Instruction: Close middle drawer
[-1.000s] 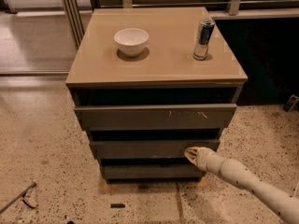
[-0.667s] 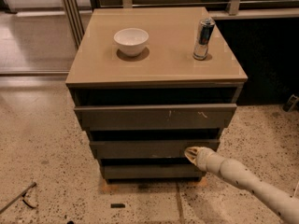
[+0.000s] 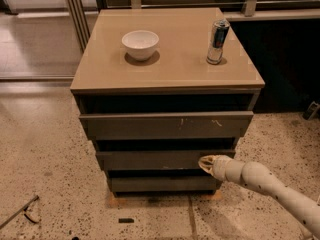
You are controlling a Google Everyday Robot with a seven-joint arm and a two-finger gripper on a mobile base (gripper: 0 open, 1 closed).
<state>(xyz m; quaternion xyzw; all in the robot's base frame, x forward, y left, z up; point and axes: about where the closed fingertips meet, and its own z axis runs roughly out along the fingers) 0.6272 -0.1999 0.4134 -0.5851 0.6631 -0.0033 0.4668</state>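
The cabinet (image 3: 167, 79) has three grey-brown drawer fronts. The top front (image 3: 165, 126) carries small pale scratch marks. The middle drawer (image 3: 150, 159) has a plain front below it and stands about flush with the others; its interior does not show. The lowest front (image 3: 160, 183) is slightly narrower. My gripper (image 3: 205, 163) comes in from the lower right on a white arm (image 3: 265, 184), and its tip rests against the right end of the middle drawer's front.
A white bowl (image 3: 140, 44) and a silver-blue can (image 3: 218, 41) stand on the cabinet top. Speckled floor surrounds the cabinet. A thin dark tool (image 3: 20, 211) lies at the lower left and a small dark piece (image 3: 126, 220) lies in front of the cabinet.
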